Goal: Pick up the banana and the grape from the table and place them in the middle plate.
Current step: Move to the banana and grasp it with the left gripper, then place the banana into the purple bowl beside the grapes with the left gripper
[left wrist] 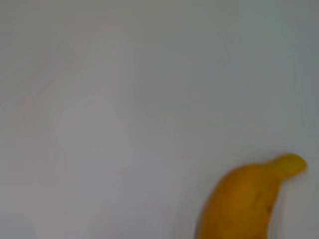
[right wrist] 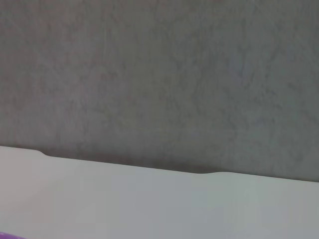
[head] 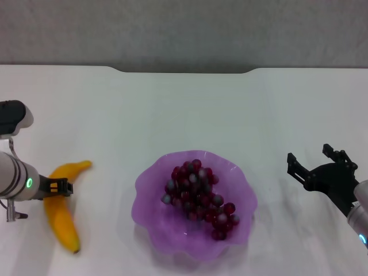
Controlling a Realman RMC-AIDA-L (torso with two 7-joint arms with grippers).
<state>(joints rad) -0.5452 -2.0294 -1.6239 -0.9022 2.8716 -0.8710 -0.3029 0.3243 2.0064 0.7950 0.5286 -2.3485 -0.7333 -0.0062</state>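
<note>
The banana (head: 64, 221) lies on the white table (head: 172, 109) at the left, its narrow end pointing toward the far side. My left gripper (head: 60, 187) is over the banana's upper half. The left wrist view shows the banana's end (left wrist: 244, 204) resting on the table. The grape bunch (head: 198, 195) lies inside the purple scalloped middle plate (head: 149, 218) at the centre front. My right gripper (head: 309, 155) is open and empty, to the right of the plate.
The table's notched far edge (head: 184, 71) meets a grey wall (right wrist: 159, 74). A sliver of the purple plate (right wrist: 5, 235) shows at the corner of the right wrist view.
</note>
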